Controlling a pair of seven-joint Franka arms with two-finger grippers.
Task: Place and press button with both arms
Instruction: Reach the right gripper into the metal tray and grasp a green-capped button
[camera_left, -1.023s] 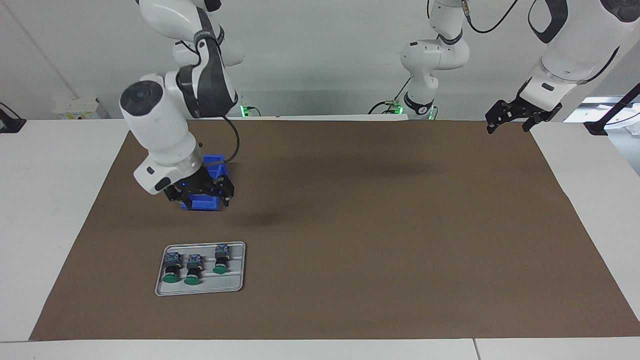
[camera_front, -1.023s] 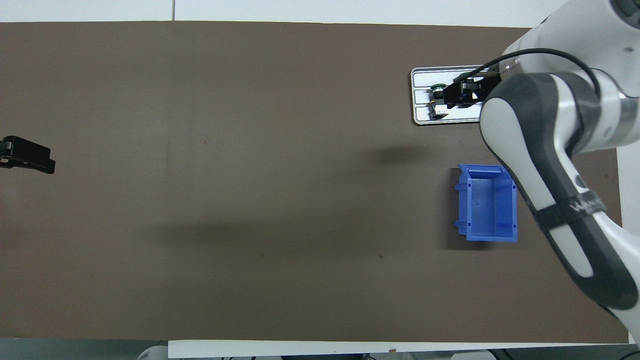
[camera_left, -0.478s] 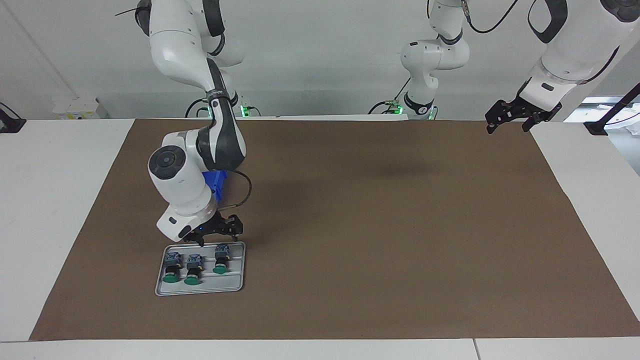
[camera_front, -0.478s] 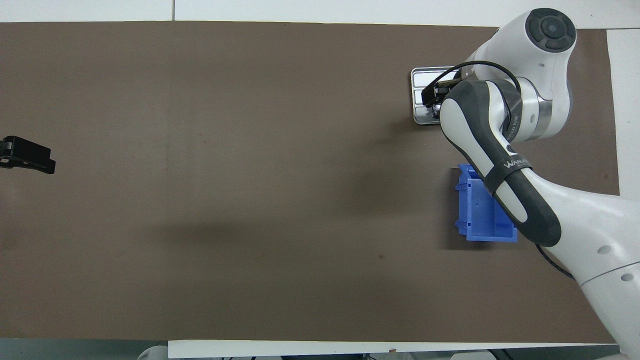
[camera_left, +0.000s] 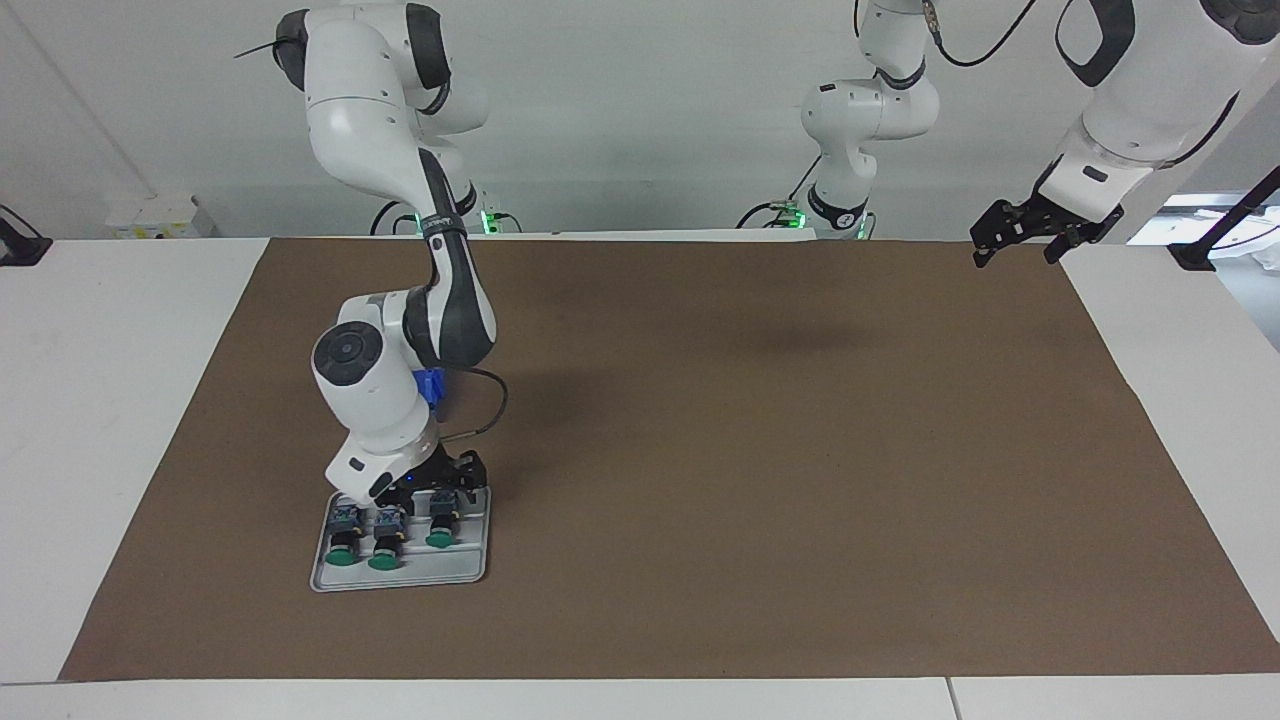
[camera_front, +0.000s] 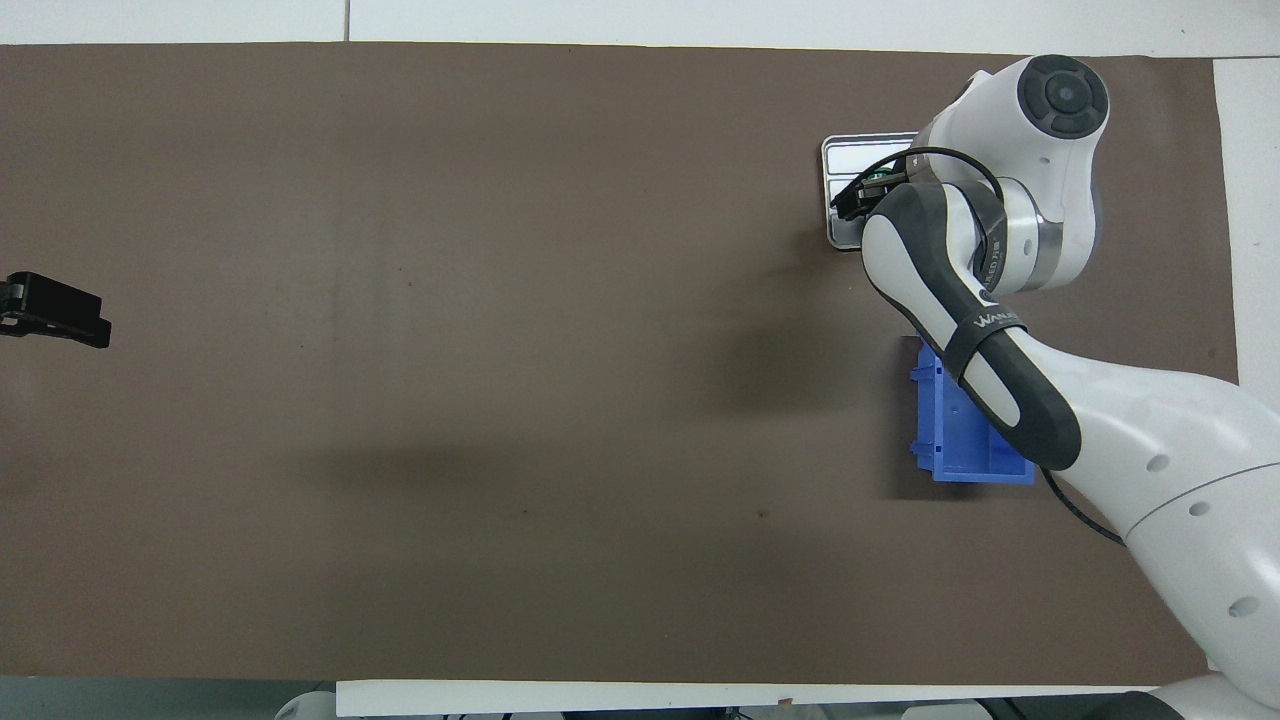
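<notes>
Three green-capped buttons lie side by side in a grey tray (camera_left: 400, 577). My right gripper (camera_left: 428, 492) is open and low over the blue-grey back of the button (camera_left: 440, 522) at the tray's end toward the table's middle. I cannot tell whether it touches the button. The other two buttons (camera_left: 345, 538) (camera_left: 385, 542) lie beside it. In the overhead view the right gripper (camera_front: 856, 199) and arm cover most of the tray (camera_front: 850, 152); one green cap (camera_front: 878, 178) shows. My left gripper (camera_left: 1018, 243) (camera_front: 55, 312) is open, empty and raised over the mat's edge at the left arm's end, waiting.
A blue bin (camera_front: 945, 445) stands on the brown mat (camera_left: 750, 450), nearer to the robots than the tray, mostly hidden by the right arm (camera_left: 385, 400) in the facing view. The left arm's green-lit base (camera_left: 850, 150) stands at the robots' edge of the table.
The right arm has come down over the tray, and its gripper has dropped low onto the buttons. The left arm has not moved.
</notes>
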